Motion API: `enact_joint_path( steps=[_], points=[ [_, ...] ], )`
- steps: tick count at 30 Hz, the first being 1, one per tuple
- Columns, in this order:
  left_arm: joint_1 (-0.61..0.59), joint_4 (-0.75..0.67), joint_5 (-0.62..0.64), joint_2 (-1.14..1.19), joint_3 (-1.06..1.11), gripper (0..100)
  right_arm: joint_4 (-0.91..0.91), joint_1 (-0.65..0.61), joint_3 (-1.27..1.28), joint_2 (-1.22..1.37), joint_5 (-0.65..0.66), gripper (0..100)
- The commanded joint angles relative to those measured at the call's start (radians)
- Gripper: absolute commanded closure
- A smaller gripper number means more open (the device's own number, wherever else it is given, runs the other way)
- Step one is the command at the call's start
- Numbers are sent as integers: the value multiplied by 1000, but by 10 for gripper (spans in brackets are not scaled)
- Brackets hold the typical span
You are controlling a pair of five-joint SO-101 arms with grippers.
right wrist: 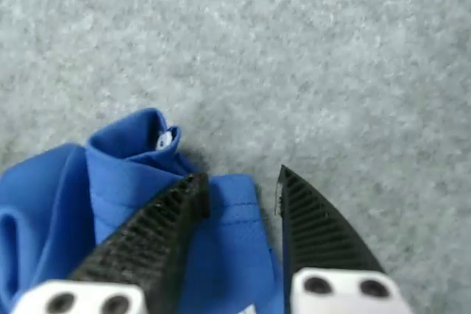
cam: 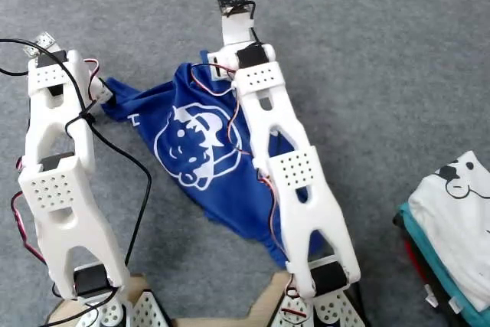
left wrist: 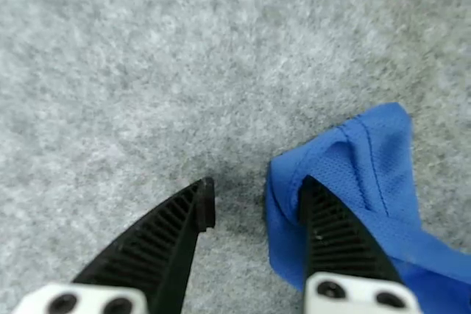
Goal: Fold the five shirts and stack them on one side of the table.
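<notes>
On the left, our left gripper [left wrist: 256,200] stands spread at the far-left corner of the crumpled blue mesh-knit shirt with a white animal print [cam: 191,151]. One ribbed black finger [left wrist: 335,237] sits against the turned-over hem and the other is over bare table, so nothing is pinched yet.

The shirt lies mid-table on the grey felt-like tabletop [cam: 383,74], bunched and creased. It looks thin and floppy, with its lower part running under the right arm.

At the shirt's far edge our right gripper [right wrist: 241,185] is also spread, its tips straddling a flat band of stitched hem beside a rolled fold.

At the right edge sits a folded stack, with a white shirt with a bear print [cam: 459,204] on top and a teal layer [cam: 429,262] beneath.

We judge that we are taking hold of the blue shirt to spread it flat before folding. Next, both claws must close on a single layer of hem and draw apart evenly, since this limp fabric will drag on the felt.
</notes>
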Motion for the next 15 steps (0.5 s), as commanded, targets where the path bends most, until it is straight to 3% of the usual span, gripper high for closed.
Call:
enact_joint_path(
  steps=[1, 6, 11, 15],
  points=[
    [-15, -14, -2, -5, -43, 804, 23, -25, -4, -8, 14, 835],
    [-20, -14, -2, -5, -43, 804, 28, -27, -4, -10, 21, 836],
    [-20, -14, -2, -5, -43, 804, 28, -27, -4, -10, 21, 942],
    [-20, -14, -2, -5, -43, 804, 28, -27, -7, -10, 20, 961]
  ],
)
